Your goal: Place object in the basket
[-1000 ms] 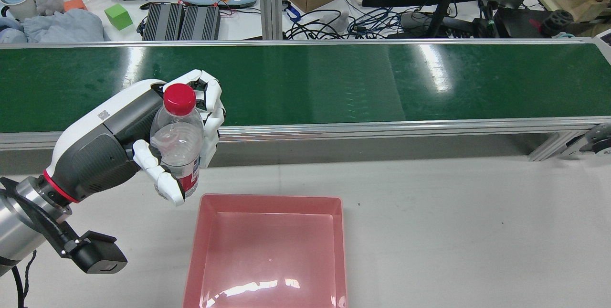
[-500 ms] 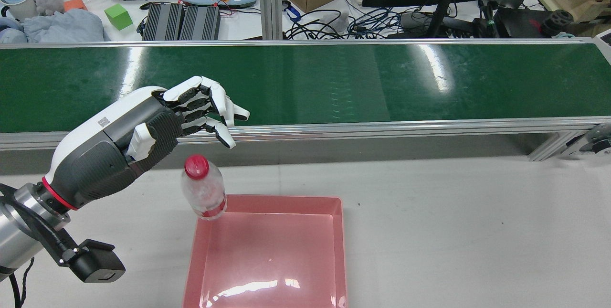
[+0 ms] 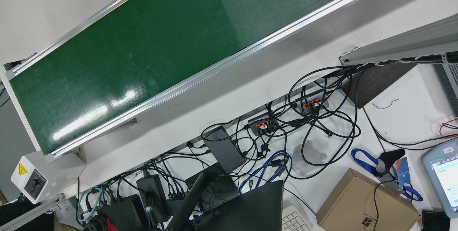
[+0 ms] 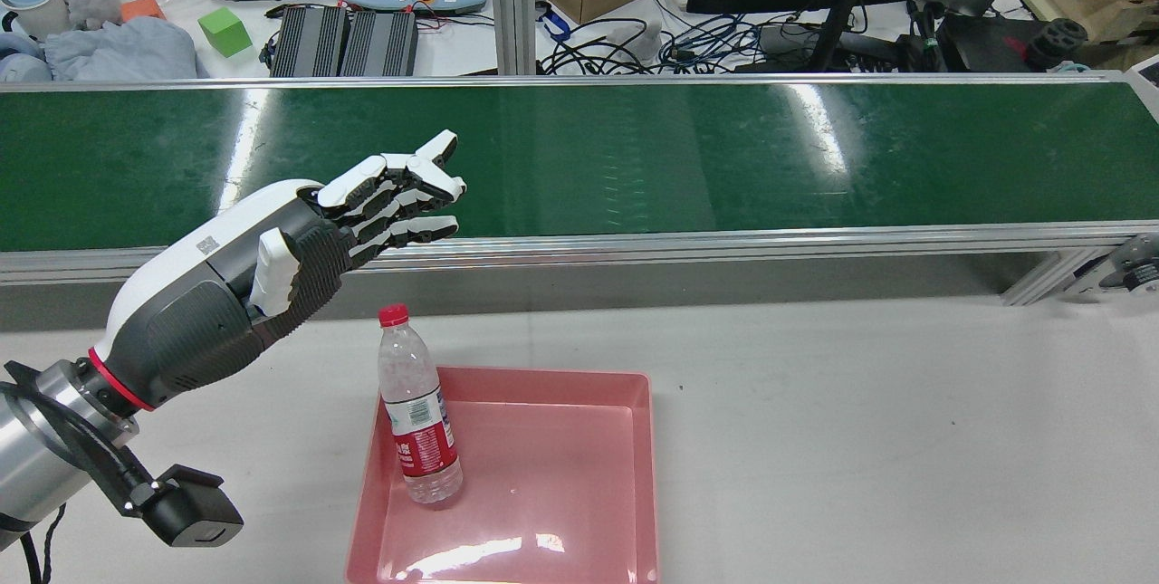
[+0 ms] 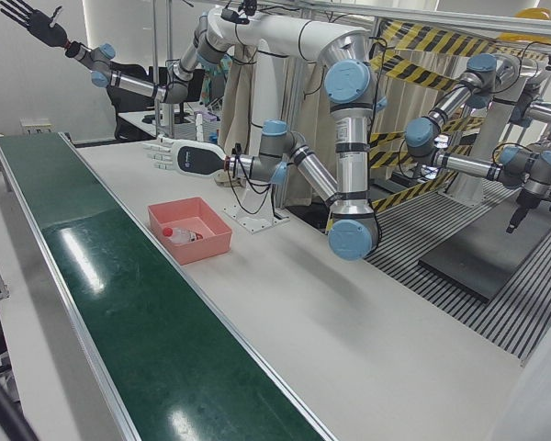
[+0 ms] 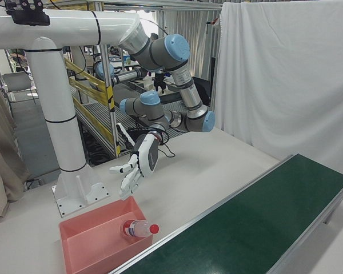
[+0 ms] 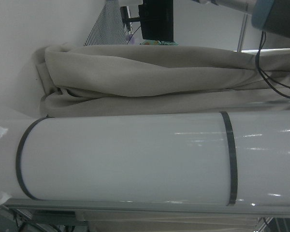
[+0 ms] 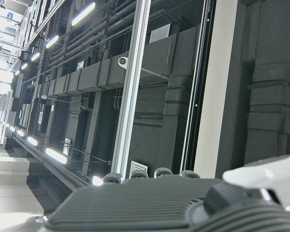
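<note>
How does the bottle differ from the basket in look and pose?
The bottle is clear, with a red cap and label; the basket is opaque pink. The bottle is tall and narrow, the basket wide and shallow. The bottle leans inside the basket, which sits flat. Both look like plastic.

Even, bright overhead light fills the station. White glare streaks lie on the green conveyor belt (image 4: 634,158), and a bright reflection sits on the floor of the pink basket (image 4: 516,557). Shadows on the surface (image 4: 860,439) are soft and faint. The rear view is sharp. The right hand view is dim, with glowing ceiling strip lights (image 8: 82,14).
</note>
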Action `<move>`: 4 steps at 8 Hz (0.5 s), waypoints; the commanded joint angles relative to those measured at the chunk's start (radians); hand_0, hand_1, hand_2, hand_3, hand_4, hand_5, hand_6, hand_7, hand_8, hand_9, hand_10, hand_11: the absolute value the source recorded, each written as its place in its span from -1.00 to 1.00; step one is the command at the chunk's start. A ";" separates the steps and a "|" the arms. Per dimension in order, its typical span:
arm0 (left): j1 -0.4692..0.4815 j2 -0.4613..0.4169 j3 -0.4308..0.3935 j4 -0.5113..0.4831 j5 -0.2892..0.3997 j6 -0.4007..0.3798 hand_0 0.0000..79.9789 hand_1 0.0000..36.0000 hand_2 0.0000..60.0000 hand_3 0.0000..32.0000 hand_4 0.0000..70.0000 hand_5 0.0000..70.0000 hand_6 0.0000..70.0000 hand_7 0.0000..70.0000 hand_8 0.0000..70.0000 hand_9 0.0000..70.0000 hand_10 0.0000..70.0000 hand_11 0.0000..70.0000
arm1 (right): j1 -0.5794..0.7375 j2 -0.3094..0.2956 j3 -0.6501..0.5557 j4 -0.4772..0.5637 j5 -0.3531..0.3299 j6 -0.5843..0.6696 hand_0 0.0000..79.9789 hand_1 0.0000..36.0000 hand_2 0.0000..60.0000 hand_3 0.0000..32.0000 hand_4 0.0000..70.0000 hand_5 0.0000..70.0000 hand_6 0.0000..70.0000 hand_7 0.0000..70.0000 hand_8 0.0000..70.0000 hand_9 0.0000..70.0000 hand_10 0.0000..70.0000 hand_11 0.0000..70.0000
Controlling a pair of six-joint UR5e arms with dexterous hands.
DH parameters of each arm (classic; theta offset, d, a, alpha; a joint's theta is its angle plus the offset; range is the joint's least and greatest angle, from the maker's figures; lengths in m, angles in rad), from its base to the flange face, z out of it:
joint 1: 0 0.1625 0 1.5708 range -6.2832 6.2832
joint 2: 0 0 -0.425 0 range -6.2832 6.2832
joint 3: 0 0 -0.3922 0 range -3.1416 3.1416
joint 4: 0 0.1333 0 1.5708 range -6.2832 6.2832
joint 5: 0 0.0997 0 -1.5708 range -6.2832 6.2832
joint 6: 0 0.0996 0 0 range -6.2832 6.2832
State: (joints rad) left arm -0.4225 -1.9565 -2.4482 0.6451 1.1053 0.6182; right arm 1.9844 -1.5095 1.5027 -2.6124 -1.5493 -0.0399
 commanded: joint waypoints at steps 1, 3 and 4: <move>-0.001 -0.002 -0.002 0.005 0.001 -0.003 -1.00 -1.00 -1.00 -0.21 -0.90 0.13 -0.86 -0.91 -0.71 -0.77 -0.68 -0.58 | 0.001 0.000 0.001 0.000 0.000 0.000 -1.00 -1.00 -1.00 -1.00 -1.00 -1.00 -1.00 -1.00 -1.00 -1.00 -1.00 -1.00; -0.001 -0.004 -0.006 0.015 0.001 -0.003 -1.00 -1.00 -1.00 -0.25 -0.85 0.15 -0.84 -0.90 -0.67 -0.75 -0.67 -0.55 | 0.001 0.000 -0.001 0.000 0.000 0.000 -1.00 -1.00 -1.00 -1.00 -1.00 -1.00 -1.00 -1.00 -1.00 -1.00 -1.00 -1.00; -0.001 -0.004 -0.006 0.016 0.001 -0.003 -1.00 -1.00 -1.00 -0.29 -0.82 0.13 -0.83 -0.90 -0.67 -0.76 -0.66 -0.54 | -0.001 0.000 -0.001 0.000 0.000 0.000 -1.00 -1.00 -1.00 -1.00 -1.00 -1.00 -1.00 -1.00 -1.00 -1.00 -1.00 -1.00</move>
State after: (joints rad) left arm -0.4227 -1.9593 -2.4528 0.6562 1.1058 0.6154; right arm 1.9846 -1.5095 1.5030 -2.6124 -1.5493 -0.0399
